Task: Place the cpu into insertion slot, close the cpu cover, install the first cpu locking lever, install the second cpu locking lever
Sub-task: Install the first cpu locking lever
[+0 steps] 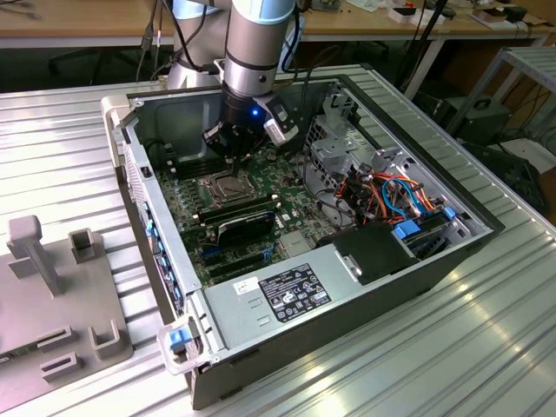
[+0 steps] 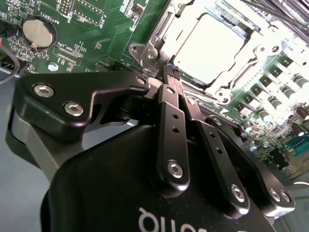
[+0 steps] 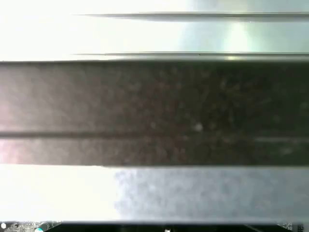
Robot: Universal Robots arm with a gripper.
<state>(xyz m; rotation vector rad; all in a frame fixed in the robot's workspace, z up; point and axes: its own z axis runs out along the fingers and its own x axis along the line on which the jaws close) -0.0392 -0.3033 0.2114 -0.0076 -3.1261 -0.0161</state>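
a: where's the claw (image 2: 172,73)?
b: low over the green board (image 2: 96,29), tips pressed together at the corner of the socket (image 2: 145,52), holding nothing i can make out.
a: and the chip (image 2: 208,44)?
b: seated in the socket, silver face up, with the metal frame (image 2: 166,26) lying flat around it.

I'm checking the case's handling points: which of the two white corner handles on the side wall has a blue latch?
The white handle at the near corner, beside the power supply, carries the blue latch; the handle at the far corner is plain white.
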